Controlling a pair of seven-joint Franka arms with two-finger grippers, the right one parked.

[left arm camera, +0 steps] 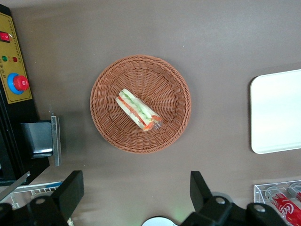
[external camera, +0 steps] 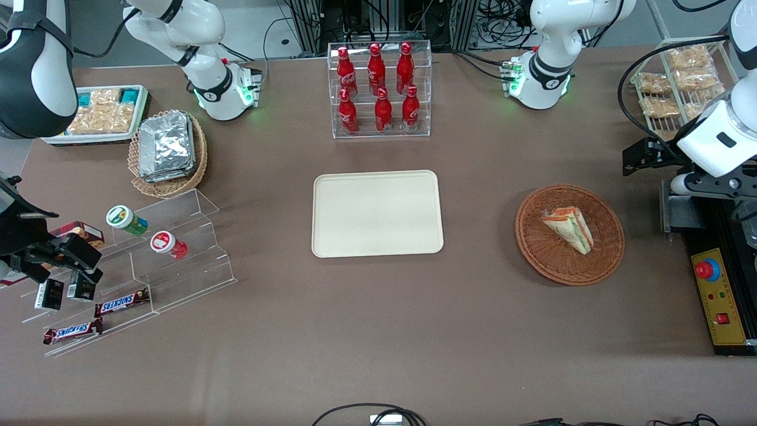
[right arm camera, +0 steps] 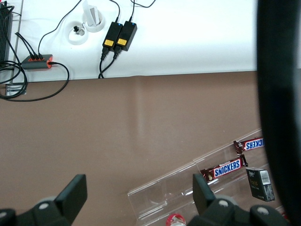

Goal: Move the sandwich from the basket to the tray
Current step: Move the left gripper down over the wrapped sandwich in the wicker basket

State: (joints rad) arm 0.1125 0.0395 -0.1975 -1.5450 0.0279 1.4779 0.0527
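Observation:
The sandwich (external camera: 569, 228), a clear-wrapped triangular wedge with green, orange and red layers, lies in the round reddish-brown wicker basket (external camera: 532, 248). The cream-beige tray (external camera: 377, 213) is bare and lies mid-table, toward the parked arm's end from the basket. My left gripper (external camera: 637, 157) hangs high above the table, beside the basket toward the working arm's end and a little farther from the front camera. It is open and empty. The left wrist view shows the sandwich (left arm camera: 138, 111), the basket (left arm camera: 171, 84), a part of the tray (left arm camera: 277, 110) and the wide-apart fingers (left arm camera: 70, 189) of my gripper (left arm camera: 136, 190).
A clear rack of red bottles (external camera: 380, 89) stands farther from the front camera than the tray. A control box with a red button (external camera: 718, 296) and a wire rack of snack packs (external camera: 680, 83) are at the working arm's end. A tan basket of foil packs (external camera: 168, 151) and an acrylic stepped shelf (external camera: 154, 260) are at the parked arm's end.

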